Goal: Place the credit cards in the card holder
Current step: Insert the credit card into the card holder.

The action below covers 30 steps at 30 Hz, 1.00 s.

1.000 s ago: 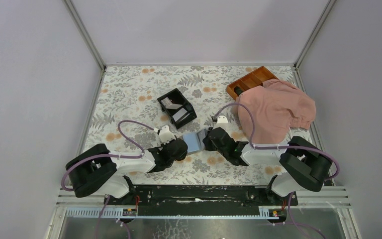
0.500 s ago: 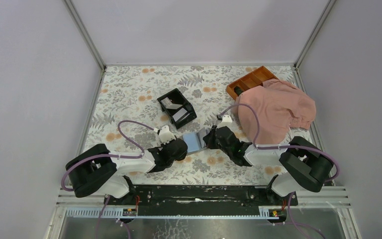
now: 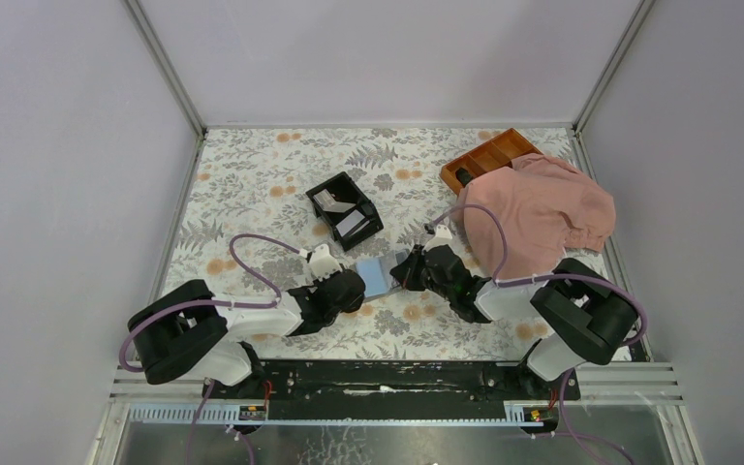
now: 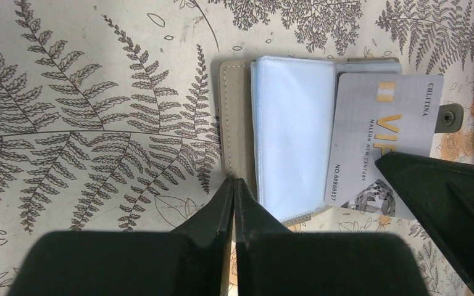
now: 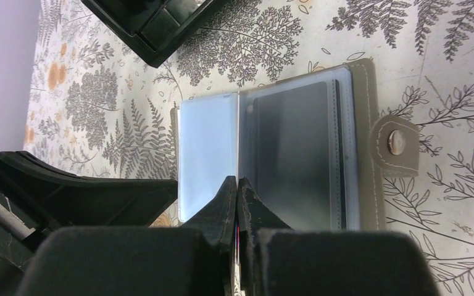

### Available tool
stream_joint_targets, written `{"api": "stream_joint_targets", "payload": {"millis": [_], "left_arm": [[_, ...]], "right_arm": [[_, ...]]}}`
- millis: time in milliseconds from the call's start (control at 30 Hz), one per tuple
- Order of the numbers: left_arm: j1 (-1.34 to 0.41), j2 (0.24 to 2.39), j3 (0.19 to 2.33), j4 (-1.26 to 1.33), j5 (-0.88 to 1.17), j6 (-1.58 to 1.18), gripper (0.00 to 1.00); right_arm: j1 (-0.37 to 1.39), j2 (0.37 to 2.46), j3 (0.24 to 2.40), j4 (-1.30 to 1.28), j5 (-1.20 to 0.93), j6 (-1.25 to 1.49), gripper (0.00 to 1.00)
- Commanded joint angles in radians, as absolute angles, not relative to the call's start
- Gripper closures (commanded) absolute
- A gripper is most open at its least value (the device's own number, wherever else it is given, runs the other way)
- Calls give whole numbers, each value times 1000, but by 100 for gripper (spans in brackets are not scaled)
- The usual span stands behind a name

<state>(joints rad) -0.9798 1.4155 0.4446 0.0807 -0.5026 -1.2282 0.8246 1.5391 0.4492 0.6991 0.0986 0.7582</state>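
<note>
The card holder (image 3: 378, 277) lies open on the floral table between both grippers, showing a taupe cover (image 4: 228, 123), clear sleeves (image 4: 290, 135) and a dark panel (image 5: 293, 154) with a snap tab (image 5: 396, 143). My left gripper (image 4: 233, 180) is shut, its tips resting on the cover's near-left edge. My right gripper (image 5: 237, 180) is shut on a silver credit card (image 4: 382, 132) printed VIP. This card stands tilted over the holder's right half, edge-on in the right wrist view. Two more pale cards (image 3: 332, 201) sit in a black box.
The black two-compartment box (image 3: 345, 209) stands just behind the holder. An orange-brown divided tray (image 3: 489, 155) sits at the back right, partly under a pink cloth (image 3: 538, 213) that lies next to my right arm.
My right gripper has moved slightly left and away with the card, closer over the holder, and its arm has swung. The left gripper has stayed put.
</note>
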Motion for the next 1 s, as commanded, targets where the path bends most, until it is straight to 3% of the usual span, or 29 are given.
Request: {"api": "stream_joint_targets", "payload": {"millis": [0,967], "left_arm": [[-974,1480,383,-66,-439,-1201,95],[-974,1523,389,-54,-438,-1194,96]], "right_arm": [[802,1559,435,803,42,796,100],[759,1652,411,809,-25,833,100]]}}
